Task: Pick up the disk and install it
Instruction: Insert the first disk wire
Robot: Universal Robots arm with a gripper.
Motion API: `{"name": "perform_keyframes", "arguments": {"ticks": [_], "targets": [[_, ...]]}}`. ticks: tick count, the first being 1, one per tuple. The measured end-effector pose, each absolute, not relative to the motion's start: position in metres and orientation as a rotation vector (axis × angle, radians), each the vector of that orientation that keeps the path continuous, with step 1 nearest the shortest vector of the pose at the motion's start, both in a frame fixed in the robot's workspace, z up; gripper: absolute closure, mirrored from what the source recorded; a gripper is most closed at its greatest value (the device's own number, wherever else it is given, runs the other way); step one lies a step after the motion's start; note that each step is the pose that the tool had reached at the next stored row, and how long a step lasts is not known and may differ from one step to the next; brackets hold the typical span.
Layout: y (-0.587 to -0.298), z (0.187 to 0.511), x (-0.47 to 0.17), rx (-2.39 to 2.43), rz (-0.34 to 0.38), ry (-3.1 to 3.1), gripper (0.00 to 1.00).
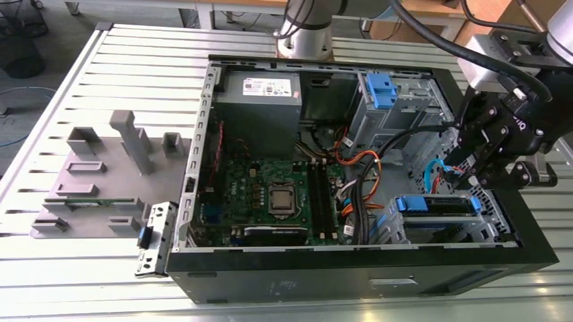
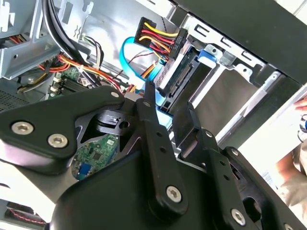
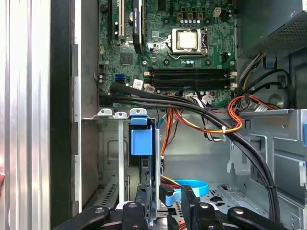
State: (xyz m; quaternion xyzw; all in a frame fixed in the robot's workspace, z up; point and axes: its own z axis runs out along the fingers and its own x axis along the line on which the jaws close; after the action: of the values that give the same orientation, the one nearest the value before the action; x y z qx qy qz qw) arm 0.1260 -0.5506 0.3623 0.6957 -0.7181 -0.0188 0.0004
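The disk [image 1: 436, 204] sits on edge in the drive bay at the front corner of the open computer case [image 1: 358, 268], on the exterior view's right, its blue rail [image 3: 141, 141] facing up. A power plug with yellow, red and black wires [image 2: 158, 36] and a light blue data cable [image 2: 132, 57] meet the disk's [image 2: 180, 72] end. My gripper [image 1: 470, 180] hangs over that cabled end. Its fingers [image 2: 149, 103] stand apart on either side of the disk's [image 3: 154, 191] edge, with narrow gaps showing, so it reads as open.
The motherboard [image 1: 278, 194] and the grey power-supply box [image 1: 259, 94] lie inside the case. Black and orange cable bundles [image 3: 201, 112] cross next to the bay. A second blue-clipped bay [image 1: 380, 90] stands at the back. A grey fixture block [image 1: 98, 174] sits on the table, on the exterior view's left.
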Motion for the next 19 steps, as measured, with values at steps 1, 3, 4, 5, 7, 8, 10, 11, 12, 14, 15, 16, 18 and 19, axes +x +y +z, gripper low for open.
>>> {"name": "perform_keyframes", "arguments": {"ticks": [1, 3, 4, 5, 7, 8, 10, 11, 12, 14, 15, 16, 18, 19], "targets": [[-0.5506, 0.3608, 0.126, 2.185, -0.06, -2.255, 0.58], [-0.5506, 0.3584, 0.1261, 2.184, -0.061, -2.255, 0.58], [-0.5506, 0.358, 0.1261, 2.184, -0.061, -2.254, 0.58], [-0.5506, 0.358, 0.1261, 2.184, -0.061, -2.254, 0.58], [-0.5506, 0.3579, 0.1261, 2.184, -0.061, -2.254, 0.58], [-0.5506, 0.3577, 0.1261, 2.184, -0.061, -2.254, 0.58], [-0.5507, 0.3575, 0.1261, 2.181, -0.06, -2.252, 0.58], [-0.5507, 0.3575, 0.1261, 2.18, -0.059, -2.251, 0.58], [-0.5508, 0.3575, 0.1261, 2.18, -0.058, -2.25, 0.58], [-0.5507, 0.3575, 0.1261, 2.179, -0.058, -2.25, 0.58], [-0.5507, 0.3575, 0.1261, 2.179, -0.057, -2.25, 0.58], [-0.5507, 0.3575, 0.1261, 2.179, -0.057, -2.25, 0.58], [-0.5507, 0.3575, 0.1261, 2.179, -0.057, -2.25, 0.58], [-0.5507, 0.3575, 0.1261, 2.179, -0.057, -2.25, 0.58]]}}
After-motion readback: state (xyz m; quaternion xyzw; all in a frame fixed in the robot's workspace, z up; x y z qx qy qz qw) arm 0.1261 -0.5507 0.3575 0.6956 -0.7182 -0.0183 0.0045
